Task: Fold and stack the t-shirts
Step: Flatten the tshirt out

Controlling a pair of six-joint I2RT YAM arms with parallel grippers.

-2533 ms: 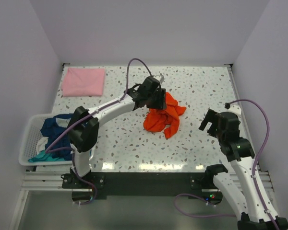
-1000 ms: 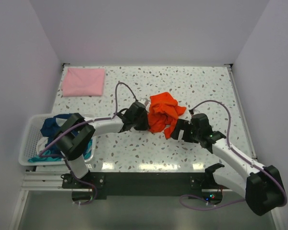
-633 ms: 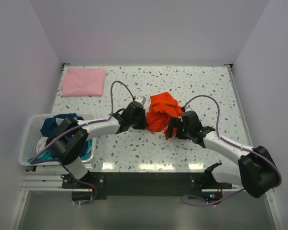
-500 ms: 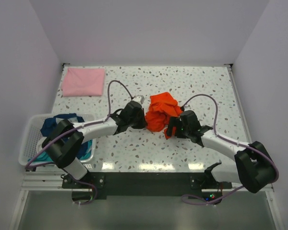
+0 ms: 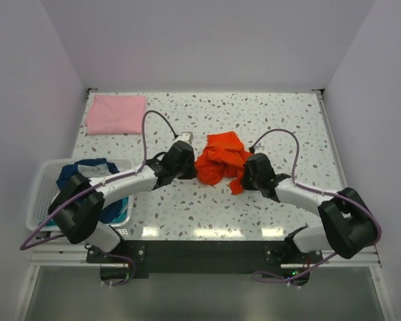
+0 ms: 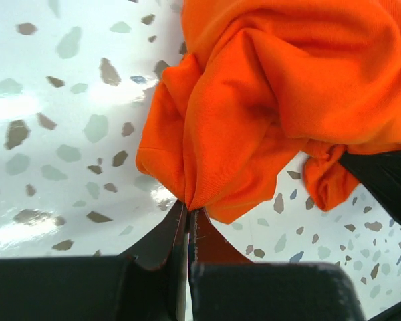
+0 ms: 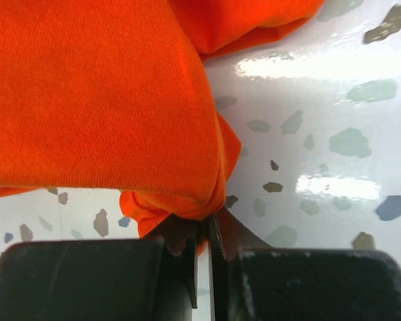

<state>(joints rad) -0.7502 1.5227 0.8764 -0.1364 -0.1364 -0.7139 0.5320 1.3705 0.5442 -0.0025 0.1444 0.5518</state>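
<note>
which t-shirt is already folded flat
The pale pink t-shirt at the far left corner; the orange-red t-shirt lies crumpled mid-table, the blue ones heaped in the basket.

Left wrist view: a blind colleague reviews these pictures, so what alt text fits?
The left gripper is shut on a fold of the crumpled orange shirt, which lies on a speckled white table.

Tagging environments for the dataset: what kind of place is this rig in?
Likely a lab test cell, not a home: plain white walls box in a speckled tabletop, with a white slatted basket of t-shirts at the left.
</note>
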